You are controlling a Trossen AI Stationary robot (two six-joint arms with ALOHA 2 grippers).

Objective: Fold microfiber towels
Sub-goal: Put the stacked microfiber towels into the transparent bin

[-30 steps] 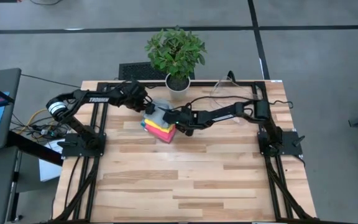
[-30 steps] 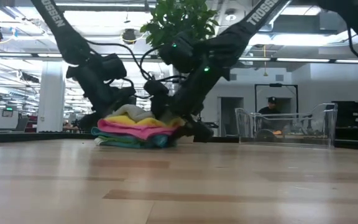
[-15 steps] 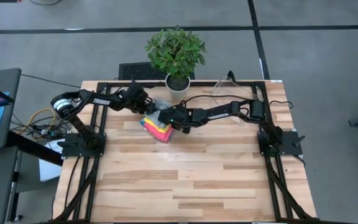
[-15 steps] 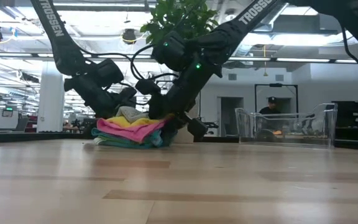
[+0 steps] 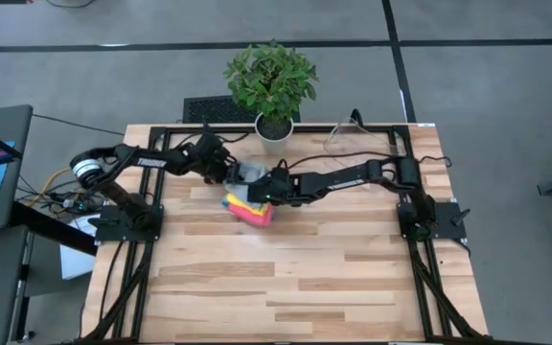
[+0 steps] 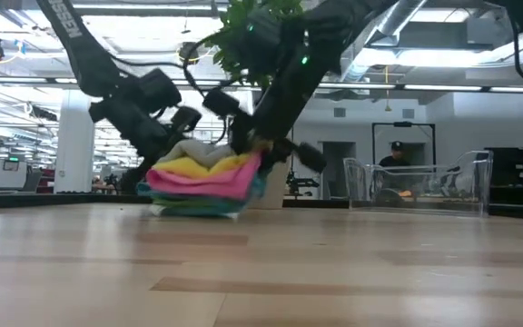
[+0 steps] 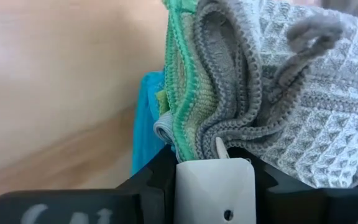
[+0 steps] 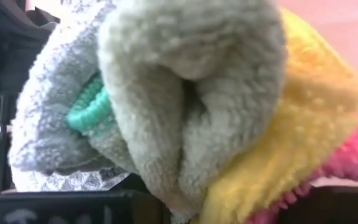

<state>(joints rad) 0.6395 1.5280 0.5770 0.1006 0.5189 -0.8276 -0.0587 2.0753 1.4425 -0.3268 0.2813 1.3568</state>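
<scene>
The worktop (image 5: 286, 278) is mostly bare wood in front of me; everything that matters sits toward its far side, in front of the potted plant (image 5: 271, 81). There the stack of microfiber towels (image 5: 248, 206) lies between my two arms: teal at the bottom, pink and yellow above it, a pale sage and a grey one on top. In the low view the stack (image 6: 205, 180) looks tipped up on one side rather than lying flat.

My left hand (image 5: 230, 173) has closed down narrow on the far edge of the pile. Its wrist view shows the grey waffle towel (image 7: 303, 112) and a green-edged layer (image 7: 182, 93) bunched together right at my finger. My right hand (image 5: 264, 189) is likewise clamped from the other side, and its wrist view shows sage (image 8: 191, 93), yellow (image 8: 303, 124) and pink (image 8: 347, 165) folds all crowding the grip.

That is my worry. I judge that I have caught several layers, not one. If I lift now, the whole pile may come up, or half of it may drag and slide apart, undoing its neat edges. If the two hands hold different towels, pulling apart will skew the pile. A loosely pinched layer could also slip free mid-lift and drop crumpled. The clear plastic bin (image 6: 416, 186) stands well apart, so it is not at risk.
</scene>
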